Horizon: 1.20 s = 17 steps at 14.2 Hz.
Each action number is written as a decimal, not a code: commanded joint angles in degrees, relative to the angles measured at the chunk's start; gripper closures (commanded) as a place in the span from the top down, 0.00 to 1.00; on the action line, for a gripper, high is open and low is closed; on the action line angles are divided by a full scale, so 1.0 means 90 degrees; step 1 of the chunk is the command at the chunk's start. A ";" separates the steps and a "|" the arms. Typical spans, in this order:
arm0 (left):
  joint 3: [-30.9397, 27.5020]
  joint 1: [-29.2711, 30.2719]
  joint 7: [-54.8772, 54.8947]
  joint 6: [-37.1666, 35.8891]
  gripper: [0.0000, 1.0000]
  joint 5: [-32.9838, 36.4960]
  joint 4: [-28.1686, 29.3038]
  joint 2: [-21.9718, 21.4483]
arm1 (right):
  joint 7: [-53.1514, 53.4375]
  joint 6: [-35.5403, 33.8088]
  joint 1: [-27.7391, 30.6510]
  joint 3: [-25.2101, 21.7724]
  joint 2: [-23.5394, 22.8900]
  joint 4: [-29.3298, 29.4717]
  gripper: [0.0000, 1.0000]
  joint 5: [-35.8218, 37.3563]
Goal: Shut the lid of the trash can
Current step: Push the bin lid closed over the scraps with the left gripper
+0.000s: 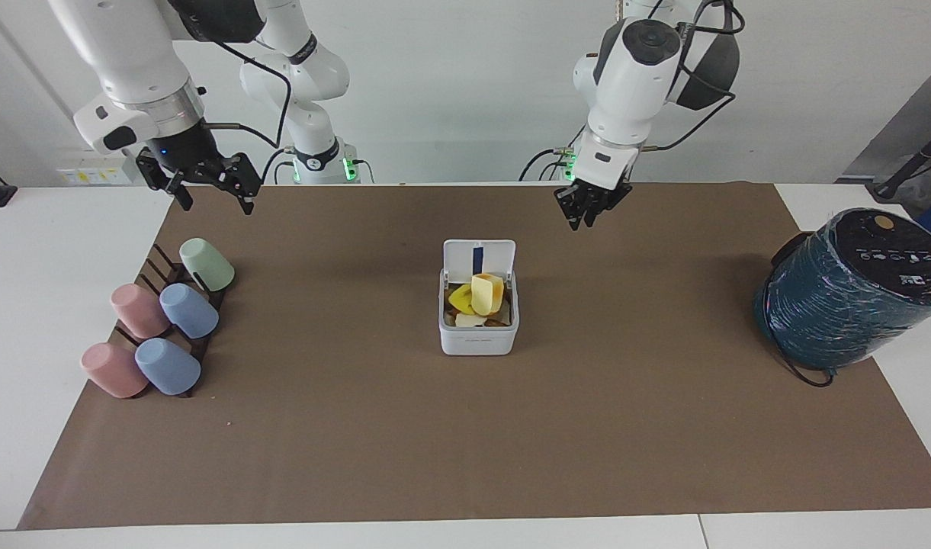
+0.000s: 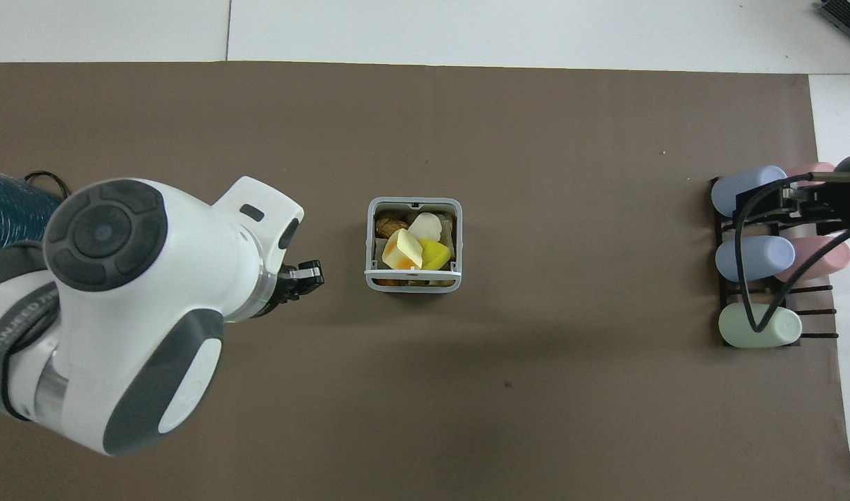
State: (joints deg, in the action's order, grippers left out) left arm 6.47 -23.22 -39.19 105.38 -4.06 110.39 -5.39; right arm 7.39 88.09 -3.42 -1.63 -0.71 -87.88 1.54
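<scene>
The trash can [image 1: 478,340] is a small white square box at the middle of the brown mat, also in the overhead view [image 2: 371,240]. It holds yellow and white scraps. Its lid [image 1: 479,256] stands upright and open at the can's edge nearer the robots, its dark blue strip showing. From above the lid [image 2: 413,280] is seen edge-on. My left gripper [image 1: 588,216] hangs in the air over the mat beside the can, toward the left arm's end, apart from it; it also shows in the overhead view [image 2: 312,273]. My right gripper [image 1: 210,192] is open and empty, raised over the cup rack, where it waits [image 2: 804,202].
A large dark teal wrapped cylinder [image 1: 846,293] stands at the left arm's end of the table [image 2: 7,209]. A dark rack with several pastel cups [image 1: 160,324] lies at the right arm's end [image 2: 755,256]. The brown mat [image 1: 465,442] covers most of the table.
</scene>
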 commanded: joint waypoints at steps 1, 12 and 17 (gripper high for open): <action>-0.0104 -0.0582 -0.0478 0.0740 0.03 -0.0192 0.0838 -0.0505 | -0.0177 0.0104 0.0038 0.0015 0.0039 -0.0079 1.00 -0.0103; -0.0113 -0.1179 -0.1641 0.3767 0.03 -0.0613 0.1084 0.0383 | -0.0186 0.0143 0.0038 0.0015 0.0030 -0.0079 1.00 -0.0103; -0.0123 -0.0819 -0.1730 0.5018 0.03 -0.0847 0.0947 0.0950 | -0.0187 0.0143 0.0048 0.0024 0.0030 -0.0079 1.00 -0.0103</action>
State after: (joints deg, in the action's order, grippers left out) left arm 5.33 -32.05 -54.46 147.27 -10.30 119.69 1.47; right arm 7.39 88.30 -3.42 -1.57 -0.71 -87.89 1.54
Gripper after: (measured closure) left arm 0.969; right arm 0.000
